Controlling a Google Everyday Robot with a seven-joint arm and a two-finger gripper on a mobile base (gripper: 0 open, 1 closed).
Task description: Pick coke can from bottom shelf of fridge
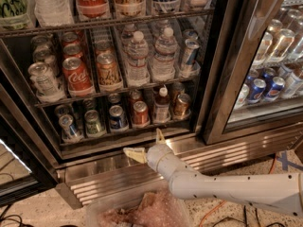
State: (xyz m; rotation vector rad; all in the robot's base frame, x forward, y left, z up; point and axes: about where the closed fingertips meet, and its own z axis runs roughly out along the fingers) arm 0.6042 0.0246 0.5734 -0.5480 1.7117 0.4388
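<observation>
**Hand [142,141] hovering low before the fridge [215,79], released and holding nothing.**
Camera view: the hand is hanging with its two fingers [134,154] spread wide, one pointing up and one pointing sideways, in front of the ribbed steel base [227,152]. The coke can [140,113] is standing just above the hand on the bottom shelf [102,137], apart from the fingers, between a blue can [117,117] and a white-capped bottle [162,105].
</observation>
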